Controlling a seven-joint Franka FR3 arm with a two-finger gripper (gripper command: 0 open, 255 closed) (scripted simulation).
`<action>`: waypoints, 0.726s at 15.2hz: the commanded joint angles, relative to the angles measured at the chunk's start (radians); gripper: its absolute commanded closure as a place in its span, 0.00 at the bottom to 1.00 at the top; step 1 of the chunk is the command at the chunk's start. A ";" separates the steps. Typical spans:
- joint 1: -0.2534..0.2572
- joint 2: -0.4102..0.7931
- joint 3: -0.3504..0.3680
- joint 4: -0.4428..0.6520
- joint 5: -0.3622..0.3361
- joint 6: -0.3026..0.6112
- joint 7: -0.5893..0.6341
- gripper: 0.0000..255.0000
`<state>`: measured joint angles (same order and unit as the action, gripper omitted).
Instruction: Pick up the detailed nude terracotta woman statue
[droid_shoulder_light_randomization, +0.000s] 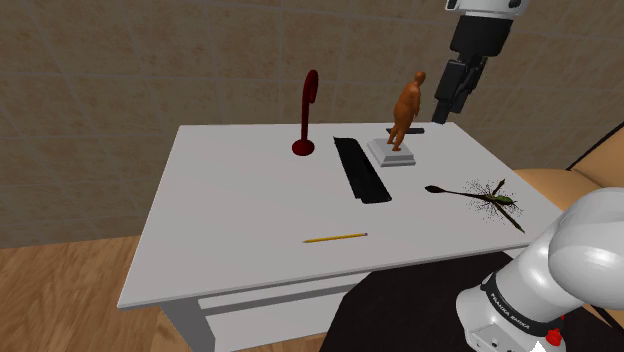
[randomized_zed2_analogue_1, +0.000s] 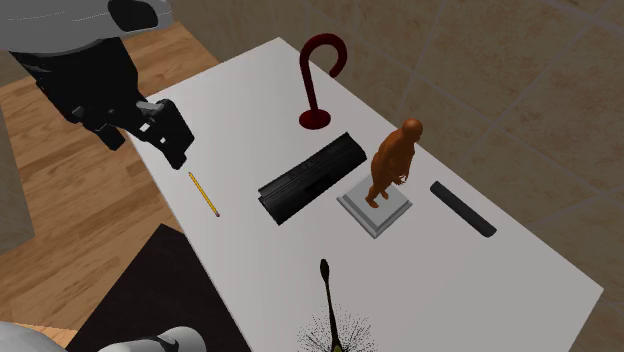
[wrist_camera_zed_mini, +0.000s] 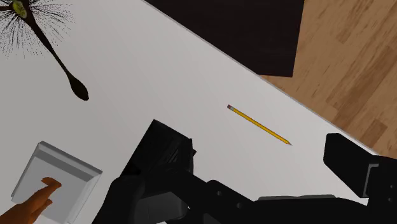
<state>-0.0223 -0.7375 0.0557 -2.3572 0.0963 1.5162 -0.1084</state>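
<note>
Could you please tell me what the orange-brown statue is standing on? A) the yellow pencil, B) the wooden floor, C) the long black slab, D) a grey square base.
D: the statue stands upright on a grey square base that rests on the white table, beside the black slab but clear of it.

The white arm (droid_shoulder_light_randomization: 585, 240) bends up from the lower right of the shoulder view, and its black gripper (droid_shoulder_light_randomization: 445, 103) hangs high in the air, tilted downward, fingers (wrist_camera_zed_mini: 165, 156) spread apart and clasping nothing
</note>
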 joint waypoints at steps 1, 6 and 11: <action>0.000 0.000 0.000 0.000 0.000 0.000 0.000 0.00; -0.037 0.126 -0.091 0.074 -0.043 0.052 -0.094 0.00; -0.066 0.269 -0.176 0.176 -0.062 0.092 -0.187 0.00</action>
<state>-0.0800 -0.4910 -0.0990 -2.1923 0.0401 1.5971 -0.2707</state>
